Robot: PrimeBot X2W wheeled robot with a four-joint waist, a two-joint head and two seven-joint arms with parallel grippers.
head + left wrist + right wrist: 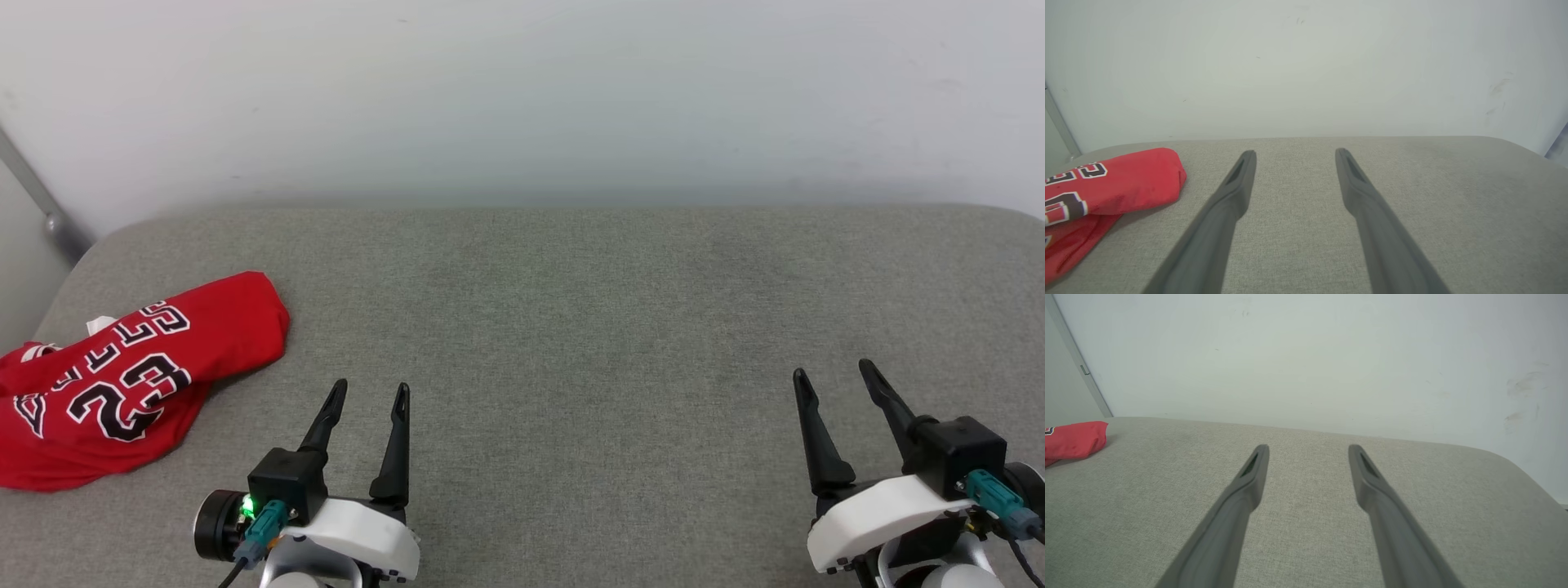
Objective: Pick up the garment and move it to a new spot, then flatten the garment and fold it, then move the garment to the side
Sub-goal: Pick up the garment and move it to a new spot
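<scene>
My left gripper [370, 386] stands with its two dark fingers spread apart and nothing between them, the tips pointing away from me over the grey upholstered surface [571, 327]. Its wrist view shows the same: the left gripper [1294, 152] open wide, with bare grey weave in the gap. A small green light glows on the black block at its base.

My right gripper [833, 369] is over the right side of the surface, well apart from the left one. Its fingers are parted too and hold nothing. Along its own wrist view the right gripper [1308, 447] frames only fabric.

The garment [139, 376] lies at the far left of the surface, to the left of my left gripper and a little beyond it, near but not touching. It is a red shirt bunched into a loose, partly folded heap. The printed side is up, showing a black, white-outlined "23" and a row of letters above it. A scrap of white cloth shows at its far edge, and its left part runs out of the head view.

From the left wrist the garment [1126, 179] sits beside the left finger, its rounded red fold raised off the surface. From the right wrist the garment [1075, 439] is only a red corner, far off to the left.

Behind the surface rises a pale wall [522, 98], with a grey metal strip [33, 196] slanting down at the left.
</scene>
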